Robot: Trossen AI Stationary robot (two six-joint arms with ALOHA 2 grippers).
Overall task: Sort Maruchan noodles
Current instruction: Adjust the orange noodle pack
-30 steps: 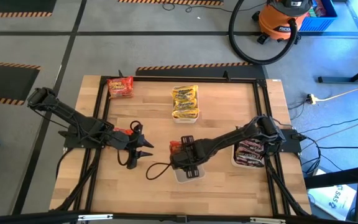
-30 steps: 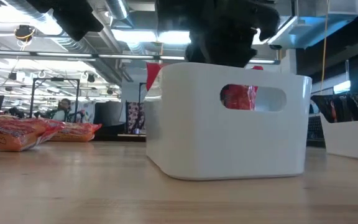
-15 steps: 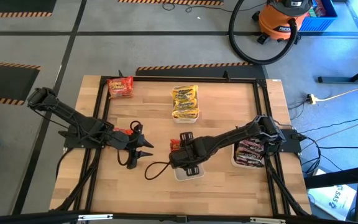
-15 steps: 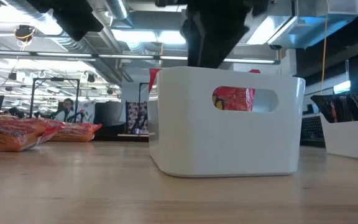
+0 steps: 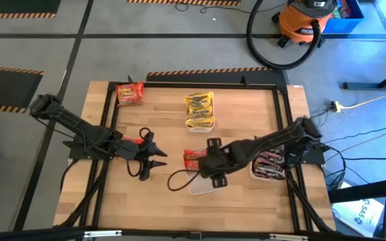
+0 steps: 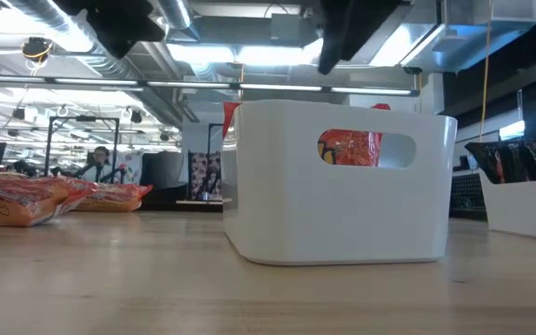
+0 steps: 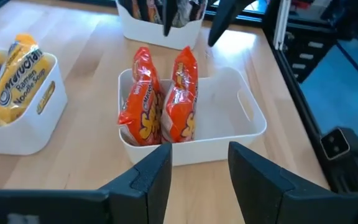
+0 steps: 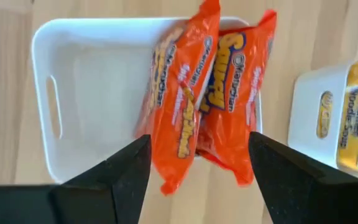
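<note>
Orange-red Maruchan packets, two of them, are standing on edge in the white tray near the table's front edge. I am hovering my right gripper above them, fingers spread wide and gripping nothing. My left gripper is waiting open beside the tray.
</note>
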